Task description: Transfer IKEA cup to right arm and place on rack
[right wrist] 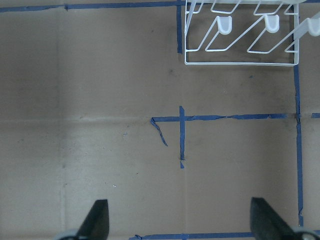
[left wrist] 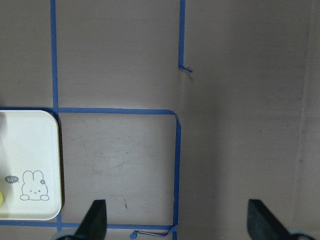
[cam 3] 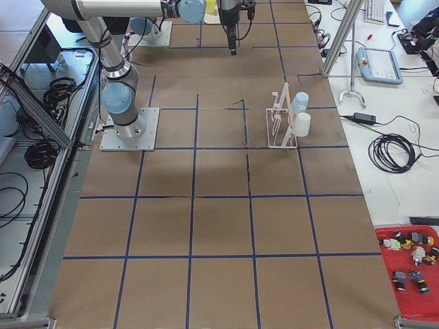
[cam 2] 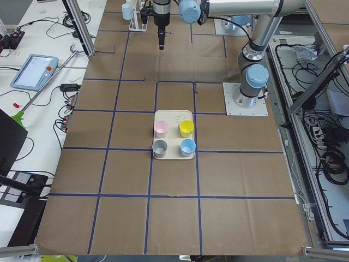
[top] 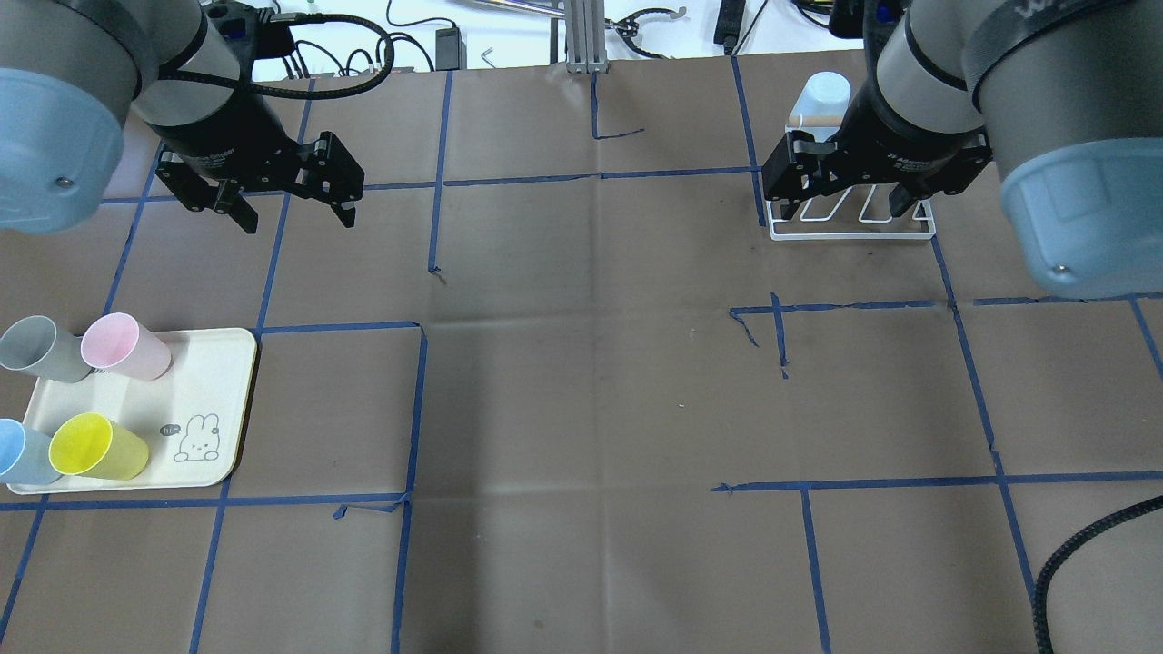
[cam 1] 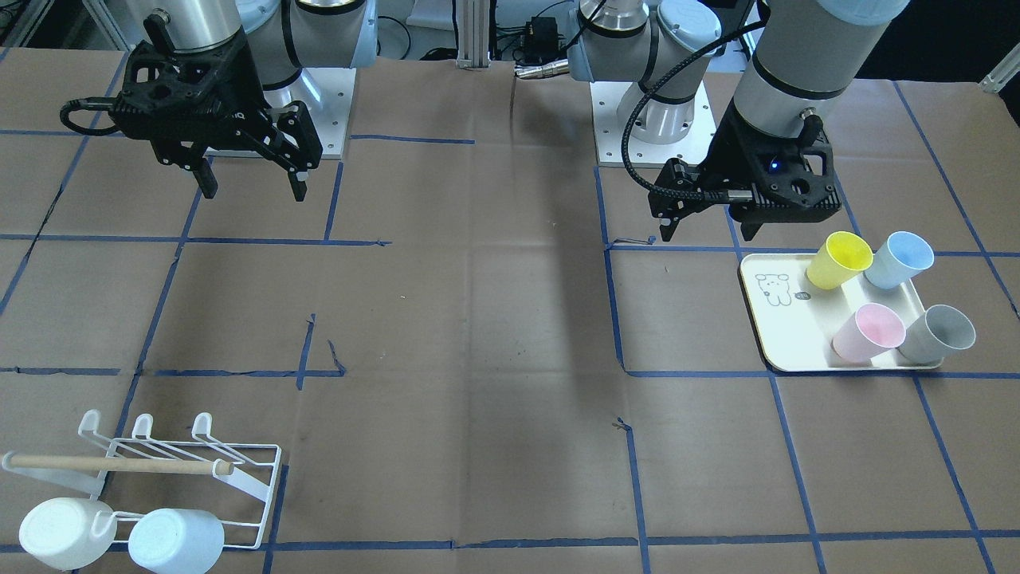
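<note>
Several IKEA cups stand upright on a cream tray (cam 1: 785, 335): yellow (cam 1: 838, 259), blue (cam 1: 898, 259), pink (cam 1: 868, 331) and grey (cam 1: 938, 333). My left gripper (cam 1: 708, 231) hovers open and empty off to the side of the tray; its wrist view shows the tray corner (left wrist: 30, 165) off to the left of the gripper (left wrist: 177, 220). The right arm's gripper (top: 843, 211) hangs open and empty short of the white wire rack (top: 854, 227). In the right wrist view, the rack (right wrist: 240, 35) sits ahead of the gripper (right wrist: 180, 220).
A white cup (cam 1: 60, 532) and a pale blue cup (cam 1: 175, 540) hang on the rack's outer prongs, under a wooden dowel (cam 1: 119, 463). Blue tape lines grid the brown table (cam 1: 478, 359). Both arm bases (cam 1: 649, 127) stand at the robot side.
</note>
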